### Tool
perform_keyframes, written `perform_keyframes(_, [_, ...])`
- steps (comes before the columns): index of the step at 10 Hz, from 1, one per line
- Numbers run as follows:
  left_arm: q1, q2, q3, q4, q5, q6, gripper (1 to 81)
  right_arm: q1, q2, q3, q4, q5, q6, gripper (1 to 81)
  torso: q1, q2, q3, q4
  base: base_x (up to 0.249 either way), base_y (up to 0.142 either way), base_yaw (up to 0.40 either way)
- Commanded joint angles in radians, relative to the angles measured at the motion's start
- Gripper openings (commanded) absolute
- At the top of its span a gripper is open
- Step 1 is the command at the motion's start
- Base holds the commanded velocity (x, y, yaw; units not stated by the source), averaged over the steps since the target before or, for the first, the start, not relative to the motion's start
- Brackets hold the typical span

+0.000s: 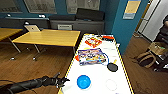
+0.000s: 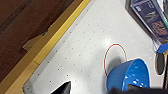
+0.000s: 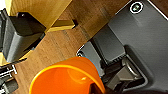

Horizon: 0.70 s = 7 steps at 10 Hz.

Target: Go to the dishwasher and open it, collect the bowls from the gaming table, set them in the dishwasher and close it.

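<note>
An orange-yellow bowl (image 3: 66, 76) sits close against the right wrist camera, its rim tipped toward the lens above the wooden floor (image 3: 62, 42). It appears to be carried by the right arm, though I cannot tell how the fingers grip it, or whether they grip it at all.

The blue bowl (image 1: 83, 81) stands upright on the near end of the gaming table (image 1: 98, 72), on the glossy white counter top and just beside a red circle (image 2: 115, 58) printed on it. The left gripper (image 1: 61, 81) reaches in over the yellow edge rail (image 2: 47, 41), near the bowl but not touching it. One dark fingertip shows in the left wrist view and the fingers look spread in the head view — open, with nothing held.

Risks, as I judge them:
- The top is slick, so a finger that meets the bowl's wall off-centre would push it away rather than catch it.
- A pushed bowl could slide toward the black disc (image 1: 112, 67) or the game box (image 1: 92, 56) further up the counter.
- The bowl's wall is rounded, so a shallow pinch on the rim may slip loose when lifted.
- The orange-yellow bowl hangs tilted — a jolt of the body while the left arm reaches could shake it out onto the floor.
</note>
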<state>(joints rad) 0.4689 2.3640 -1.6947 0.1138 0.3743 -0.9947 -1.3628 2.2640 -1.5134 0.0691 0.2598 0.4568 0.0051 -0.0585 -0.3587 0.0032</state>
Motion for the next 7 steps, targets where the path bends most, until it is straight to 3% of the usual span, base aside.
perform_keyframes(1, [-0.126,0.027,-0.02,0.009,0.045,0.002,81.1,0.036,-0.039,0.026,-0.026,-0.054,-0.003,1.0,0.0,0.0,0.0,0.0,0.0,0.0,0.0])
perform_keyframes(6, [-0.106,0.113,-0.068,0.027,0.071,0.004,81.1,0.041,-0.036,0.023,-0.026,-0.054,-0.003,1.0,0.0,0.0,0.0,0.0,0.0,0.0,0.0])
perform_keyframes(7, [-0.106,0.126,-0.086,0.015,0.074,-0.001,81.1,0.043,-0.036,0.024,-0.026,-0.056,-0.003,1.0,0.0,0.0,0.0,0.0,0.0,0.0,0.0])
